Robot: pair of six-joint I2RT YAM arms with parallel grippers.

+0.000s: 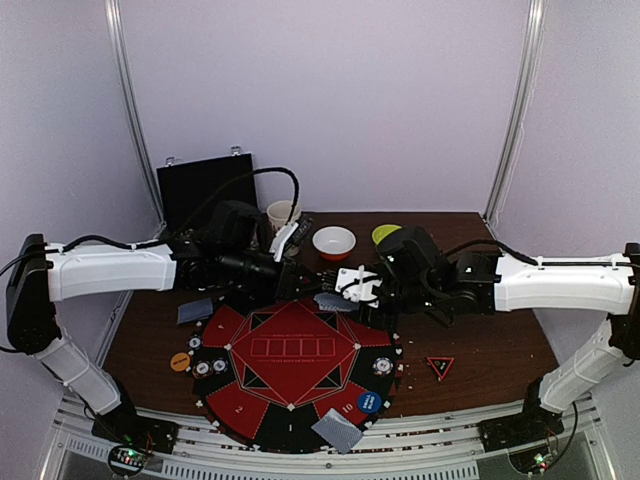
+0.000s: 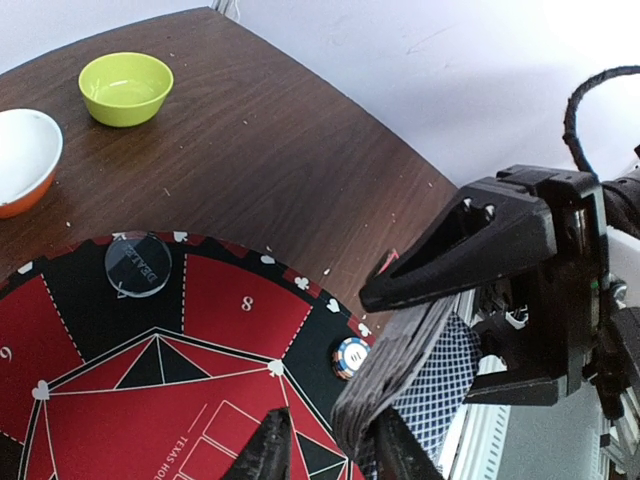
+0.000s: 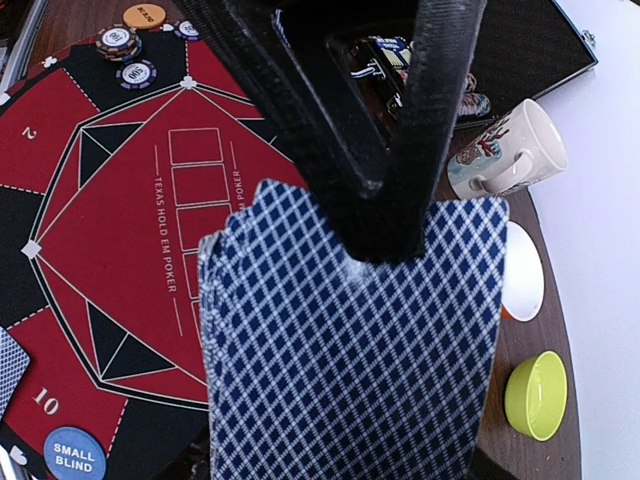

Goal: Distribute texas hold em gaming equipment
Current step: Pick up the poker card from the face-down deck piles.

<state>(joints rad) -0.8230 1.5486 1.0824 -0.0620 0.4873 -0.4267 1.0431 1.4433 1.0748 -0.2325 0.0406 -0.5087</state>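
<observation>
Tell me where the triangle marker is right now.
In the top view, the red-black triangle marker lies flat on the bare wood table, just off the right edge of the round mat, near the poker chip there.

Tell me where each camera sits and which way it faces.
Top: above and behind the bases, looking down on the round mat; left arm and right arm show.
Left wrist: low over the mat, facing the green bowl; own fingertips at the bottom.
Right wrist: looking down past own fingers at the deck of cards they hold.
Shared: both wrist views show deck and green bowl.
</observation>
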